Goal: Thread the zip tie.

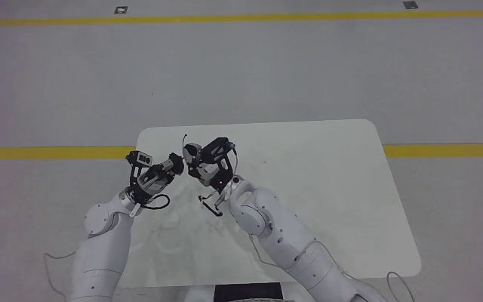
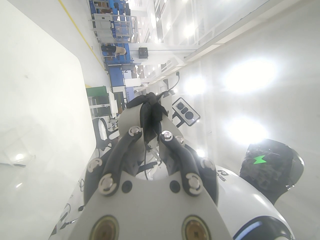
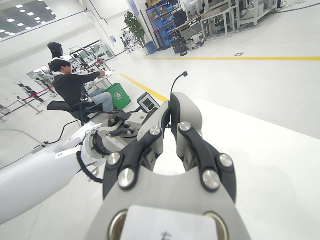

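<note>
The white tabletop (image 1: pixel 317 196) lay across the lower middle of the top view, and over its left part the two arms met tip to tip. The right tool (image 3: pixel 172 108) was clamped narrow on the zip tie (image 3: pixel 174 86), which curved up out of the fingers to a small square head. The left tool (image 2: pixel 150 103) was likewise pressed together. A thin black strand ran back between its fingers, probably the tie's tail. The step looked like feeding tail into head. It would go best with one tool steady and the other bringing the tail square to the slot, slowly. The right wrist view showed the head plainly, while the top view gave just a faint black curve above the tools.
</note>
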Controlling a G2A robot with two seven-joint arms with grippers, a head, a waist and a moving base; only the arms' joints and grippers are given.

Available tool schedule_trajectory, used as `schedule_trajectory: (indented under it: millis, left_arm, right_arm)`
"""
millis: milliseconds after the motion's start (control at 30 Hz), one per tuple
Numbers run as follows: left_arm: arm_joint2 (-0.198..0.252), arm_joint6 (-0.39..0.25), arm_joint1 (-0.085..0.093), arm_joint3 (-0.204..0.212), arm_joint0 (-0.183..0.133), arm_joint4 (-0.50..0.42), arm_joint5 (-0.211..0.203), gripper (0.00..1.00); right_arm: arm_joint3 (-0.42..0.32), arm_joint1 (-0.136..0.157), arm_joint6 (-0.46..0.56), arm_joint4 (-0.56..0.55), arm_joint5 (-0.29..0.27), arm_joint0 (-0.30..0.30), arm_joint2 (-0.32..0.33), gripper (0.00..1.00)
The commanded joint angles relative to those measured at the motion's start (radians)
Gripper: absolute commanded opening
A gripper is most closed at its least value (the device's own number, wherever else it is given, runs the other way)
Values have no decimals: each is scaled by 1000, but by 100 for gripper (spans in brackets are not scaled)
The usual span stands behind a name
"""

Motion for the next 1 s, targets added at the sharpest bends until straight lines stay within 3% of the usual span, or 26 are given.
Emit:
schedule_trajectory:
  millis: [0, 967]
  left_arm:
    - [0, 0, 0, 0, 0, 0, 0, 0]
    - [0, 0, 0, 0, 0, 0, 0, 0]
  right_arm:
    - [1, 0, 2, 2, -2, -1, -1, 0]
    - [-5, 7, 5, -30, 21, -19, 5, 0]
